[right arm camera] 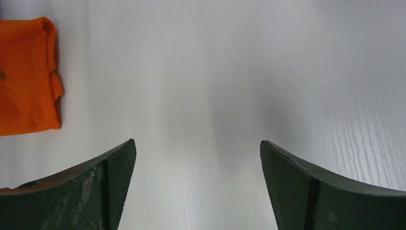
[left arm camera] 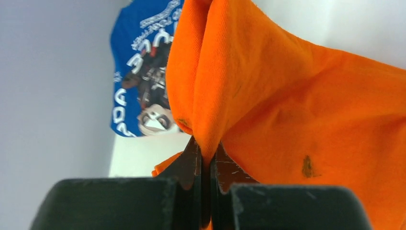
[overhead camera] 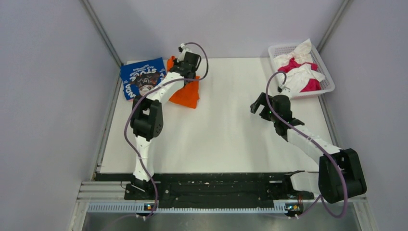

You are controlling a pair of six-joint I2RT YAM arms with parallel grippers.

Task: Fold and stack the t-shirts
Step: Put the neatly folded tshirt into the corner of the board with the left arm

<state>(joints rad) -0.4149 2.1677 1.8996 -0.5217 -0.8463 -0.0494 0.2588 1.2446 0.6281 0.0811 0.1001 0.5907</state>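
The orange t-shirt [overhead camera: 187, 94] lies folded at the back left of the table, partly under my left arm. My left gripper [left arm camera: 206, 151] is shut on a fold of the orange t-shirt [left arm camera: 287, 96] and lifts its edge. The blue t-shirt [overhead camera: 140, 77] with white lettering and a dark graphic lies folded flat just left of it, also in the left wrist view [left arm camera: 139, 72]. My right gripper [right arm camera: 197, 143] is open and empty over bare table; in the top view it [overhead camera: 262, 107] is right of centre. A corner of the orange t-shirt [right arm camera: 26, 76] shows in the right wrist view.
A white lattice basket [overhead camera: 327, 86] at the back right holds white [overhead camera: 303, 77] and magenta [overhead camera: 293, 63] shirts, crumpled. Grey walls close in the table on the left, back and right. A black rail [overhead camera: 216, 185] runs along the near edge.
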